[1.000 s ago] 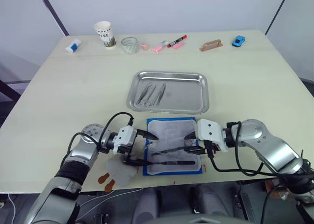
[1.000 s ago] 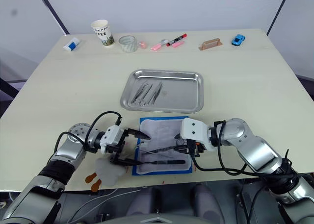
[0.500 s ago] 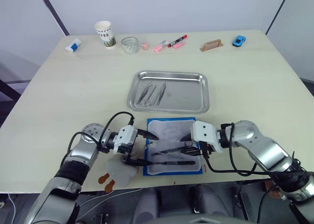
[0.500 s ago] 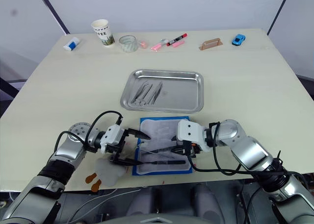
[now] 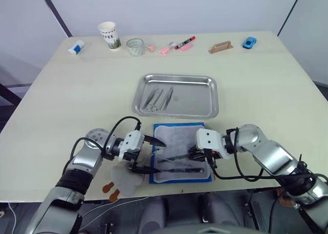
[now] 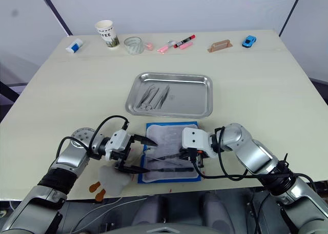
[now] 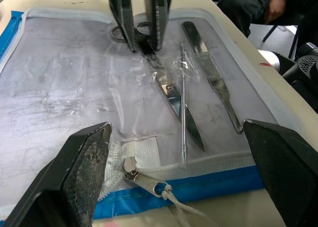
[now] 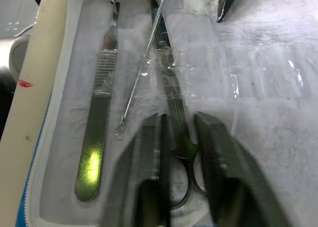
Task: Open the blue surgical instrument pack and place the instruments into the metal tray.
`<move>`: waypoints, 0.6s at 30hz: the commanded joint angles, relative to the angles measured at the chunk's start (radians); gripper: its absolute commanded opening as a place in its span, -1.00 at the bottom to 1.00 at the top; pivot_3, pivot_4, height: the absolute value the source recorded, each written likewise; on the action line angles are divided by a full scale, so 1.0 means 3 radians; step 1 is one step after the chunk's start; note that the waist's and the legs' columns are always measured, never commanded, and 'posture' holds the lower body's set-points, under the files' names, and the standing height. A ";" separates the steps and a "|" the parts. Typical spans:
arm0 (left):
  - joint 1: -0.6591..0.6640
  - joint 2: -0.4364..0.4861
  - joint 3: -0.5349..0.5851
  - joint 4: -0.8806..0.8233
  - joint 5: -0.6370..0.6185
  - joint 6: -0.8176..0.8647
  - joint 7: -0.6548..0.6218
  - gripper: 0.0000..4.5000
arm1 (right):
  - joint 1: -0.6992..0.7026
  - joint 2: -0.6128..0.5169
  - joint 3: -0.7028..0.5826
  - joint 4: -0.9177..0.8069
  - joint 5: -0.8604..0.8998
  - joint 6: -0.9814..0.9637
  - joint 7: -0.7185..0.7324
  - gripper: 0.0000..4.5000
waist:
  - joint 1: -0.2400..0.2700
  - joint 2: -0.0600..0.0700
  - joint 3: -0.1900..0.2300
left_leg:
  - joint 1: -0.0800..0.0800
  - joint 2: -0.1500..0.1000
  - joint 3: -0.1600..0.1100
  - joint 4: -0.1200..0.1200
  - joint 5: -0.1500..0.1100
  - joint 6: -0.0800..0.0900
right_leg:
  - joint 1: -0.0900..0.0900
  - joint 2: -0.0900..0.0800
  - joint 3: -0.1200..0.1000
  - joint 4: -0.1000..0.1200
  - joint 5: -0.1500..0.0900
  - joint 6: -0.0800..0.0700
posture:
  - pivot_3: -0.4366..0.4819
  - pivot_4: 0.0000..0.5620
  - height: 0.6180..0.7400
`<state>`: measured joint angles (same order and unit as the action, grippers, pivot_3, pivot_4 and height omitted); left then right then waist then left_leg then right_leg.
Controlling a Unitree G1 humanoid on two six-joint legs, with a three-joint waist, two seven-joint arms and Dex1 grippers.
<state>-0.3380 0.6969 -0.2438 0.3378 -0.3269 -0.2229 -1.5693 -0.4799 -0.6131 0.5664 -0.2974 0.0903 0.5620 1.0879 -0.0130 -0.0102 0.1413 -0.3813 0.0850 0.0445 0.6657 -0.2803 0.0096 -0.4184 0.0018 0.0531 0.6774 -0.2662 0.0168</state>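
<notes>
Blue surgical instrument pack [image 5: 180,153] lying unzipped at the near table edge, just in front of the metal tray [image 5: 197,104], which is already holding tweezers [image 5: 159,98]. Right gripper [image 8: 180,157] is straddling the scissors [image 7: 164,83] at the ring handles, jaws narrowed, not yet clamped. Left gripper [image 5: 149,154] is hovering spread wide at the pack's left edge. Step in hand: picking scissors. Next, probably: pinching firmly, lifting clear, carrying to tray

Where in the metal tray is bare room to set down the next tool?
The right half of the tray is bare, from the tweezers across to its right rim. The left part is crowded with tweezers. On the open pack, the far half of the lining is free; the near half holds scissors and both claws.
</notes>
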 commanded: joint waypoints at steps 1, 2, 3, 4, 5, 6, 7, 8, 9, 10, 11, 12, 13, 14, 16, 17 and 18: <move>0.0048 0.0023 -0.0040 0.0078 0.0102 0.0040 -0.0108 1.00 | 0.0015 -0.0003 0.0074 -0.0039 -0.0057 0.0125 0.0002 -0.97 | 0.0000 0.0000 0.0000 | 0.0000 0.0000 0.0000 0.0000 0.0000 0.0000 | 0.0000 0.0000 0.0000 0.0000 0.0000 0.0000 | -0.05 -0.47 0.96; 0.0047 0.0022 -0.0038 0.0102 0.0106 0.0025 -0.0116 1.00 | 0.0017 0.0000 0.0079 -0.0052 -0.0063 0.0147 -0.0010 -0.97 | 0.0000 0.0000 0.0000 | 0.0000 0.0000 0.0000 0.0000 0.0000 0.0000 | 0.0000 0.0000 0.0000 0.0000 0.0000 0.0000 | -0.05 -0.47 0.96; 0.0046 0.0019 -0.0037 0.0131 0.0111 0.0003 -0.0124 1.00 | 0.0017 0.0008 0.0083 -0.0074 -0.0070 0.0184 -0.0033 -0.97 | 0.0000 0.0000 0.0000 | 0.0000 0.0000 0.0000 0.0000 0.0000 0.0000 | 0.0000 0.0000 0.0000 0.0000 0.0000 0.0000 | -0.05 -0.47 0.96; 0.0045 0.0014 -0.0037 0.0159 0.0115 -0.0019 -0.0129 1.00 | 0.0014 0.0017 0.0087 -0.0096 -0.0076 0.0214 -0.0049 -0.97 | 0.0000 0.0000 0.0000 | 0.0001 0.0000 0.0000 0.0000 0.0000 0.0000 | 0.0000 0.0000 0.0000 0.0000 0.0000 0.0000 | -0.05 -0.47 0.96; 0.0045 0.0010 -0.0038 0.0176 0.0118 -0.0033 -0.0133 1.00 | 0.0011 0.0022 0.0089 -0.0110 -0.0079 0.0233 -0.0058 -0.97 | 0.0000 0.0000 0.0000 | 0.0001 0.0000 0.0000 0.0000 0.0000 0.0000 | 0.0000 0.0000 0.0000 0.0000 0.0000 0.0000 | -0.05 -0.47 0.96; 0.0046 0.0003 -0.0041 0.0201 0.0123 -0.0057 -0.0136 1.00 | 0.0005 0.0019 0.0092 -0.0147 -0.0096 0.0269 -0.0077 -0.97 | 0.0000 0.0000 0.0000 | 0.0001 0.0000 0.0000 0.0000 0.0000 0.0000 | 0.0000 0.0000 0.0000 0.0001 0.0000 0.0000 | -0.05 -0.47 0.96; 0.0050 -0.0005 -0.0043 0.0224 0.0127 -0.0082 -0.0137 1.00 | -0.0001 0.0020 0.0088 -0.0187 -0.0097 0.0296 -0.0084 -0.97 | 0.0000 0.0000 0.0000 | 0.0001 0.0000 0.0000 0.0000 0.0000 0.0000 | 0.0001 0.0000 0.0000 0.0001 0.0000 0.0000 | -0.05 -0.47 0.96; 0.0054 -0.0012 -0.0046 0.0244 0.0130 -0.0104 -0.0137 1.00 | -0.0006 0.0021 0.0083 -0.0223 -0.0096 0.0323 -0.0093 -0.97 | 0.0000 0.0000 0.0000 | 0.0002 0.0000 0.0000 0.0000 0.0000 0.0000 | 0.0001 0.0000 0.0000 0.0001 0.0000 0.0000 | -0.05 -0.47 0.96; 0.0059 -0.0019 -0.0050 0.0269 0.0135 -0.0134 -0.0138 1.00 | -0.0014 0.0019 0.0082 -0.0269 -0.0101 0.0369 -0.0109 -0.97 | 0.0000 0.0000 0.0000 | 0.0002 0.0000 0.0000 0.0000 0.0000 0.0000 | 0.0001 0.0000 0.0000 0.0001 0.0000 0.0000 | -0.05 -0.47 0.96; 0.0064 -0.0028 -0.0052 0.0296 0.0142 -0.0164 -0.0135 1.00 | -0.0030 0.0014 0.0086 -0.0318 -0.0118 0.0438 -0.0135 -0.97 | 0.0000 0.0000 0.0000 | 0.0002 0.0000 0.0000 0.0000 0.0000 0.0000 | 0.0001 0.0000 0.0000 0.0001 0.0000 0.0000 | -0.05 -0.47 0.96; 0.0068 -0.0035 -0.0054 0.0319 0.0146 -0.0190 -0.0132 1.00 | -0.0043 0.0011 0.0090 -0.0354 -0.0126 0.0483 -0.0146 -0.97 | 0.0000 0.0000 0.0000 | 0.0002 0.0000 0.0000 0.0000 0.0000 0.0000 | 0.0001 0.0000 0.0000 0.0001 0.0000 0.0000 | -0.05 -0.47 0.96; 0.0073 -0.0044 -0.0055 0.0343 0.0152 -0.0215 -0.0129 1.00 | -0.0064 0.0009 0.0091 -0.0393 -0.0138 0.0545 -0.0161 -0.97 | 0.0000 0.0000 0.0000 | 0.0002 0.0000 0.0000 0.0000 0.0000 0.0000 | 0.0001 0.0000 0.0000 0.0001 0.0000 0.0000 | -0.05 -0.47 0.96; 0.0079 -0.0053 -0.0055 0.0365 0.0157 -0.0239 -0.0126 1.00 | -0.0087 0.0017 0.0080 -0.0441 -0.0137 0.0645 -0.0187 -0.97 | 0.0000 0.0000 0.0000 | 0.0002 0.0000 0.0000 0.0000 0.0000 0.0000 | 0.0001 0.0000 0.0000 0.0001 0.0000 0.0000 | -0.05 -0.47 0.96; 0.0083 -0.0064 -0.0056 0.0388 0.0163 -0.0261 -0.0120 1.00 | -0.0109 0.0021 0.0067 -0.0491 -0.0106 0.0729 -0.0180 -0.97 | 0.0002 0.0000 0.0000 | 0.0002 0.0000 0.0000 0.0000 0.0000 0.0000 | 0.0001 0.0000 0.0000 0.0001 0.0000 0.0000 | -0.05 -0.47 0.96; 0.0089 -0.0084 -0.0056 0.0423 0.0171 -0.0293 -0.0110 1.00 | -0.0149 -0.0002 0.0068 -0.0590 -0.0068 0.0901 -0.0161 -0.97 | 0.0004 0.0001 0.0000 | 0.0001 0.0000 0.0000 0.0000 0.0000 0.0000 | 0.0001 -0.0001 0.0000 0.0001 0.0000 0.0000 | -0.05 -0.47 0.96; 0.0090 -0.0091 -0.0054 0.0434 0.0174 -0.0303 -0.0108 1.00 | -0.0163 -0.0015 0.0077 -0.0622 -0.0063 0.0956 -0.0156 -0.97 | 0.0007 0.0001 0.0000 | 0.0001 0.0000 0.0000 0.0000 0.0000 0.0000 | 0.0001 -0.0001 0.0000 0.0001 0.0000 0.0000 | -0.05 -0.47 0.96; 0.0091 -0.0099 -0.0049 0.0449 0.0176 -0.0314 -0.0100 1.00 | -0.0181 -0.0022 0.0088 -0.0651 -0.0064 0.1015 -0.0166 -0.97 | 0.0007 0.0001 0.0000 | 0.0001 0.0000 0.0000 0.0000 0.0000 0.0000 | 0.0001 -0.0001 0.0000 0.0001 0.0000 0.0000 | -0.05 -0.47 0.96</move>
<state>-0.3395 0.6647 -0.2348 0.4113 -0.3276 -0.3170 -1.5732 -0.5184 -0.6145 0.5913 -0.4467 0.0622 0.8412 1.0396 -0.0109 -0.0098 0.1411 -0.3810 0.0849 0.0446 0.6658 -0.2803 0.0096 -0.4181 0.0013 0.0530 0.6776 -0.2661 0.0168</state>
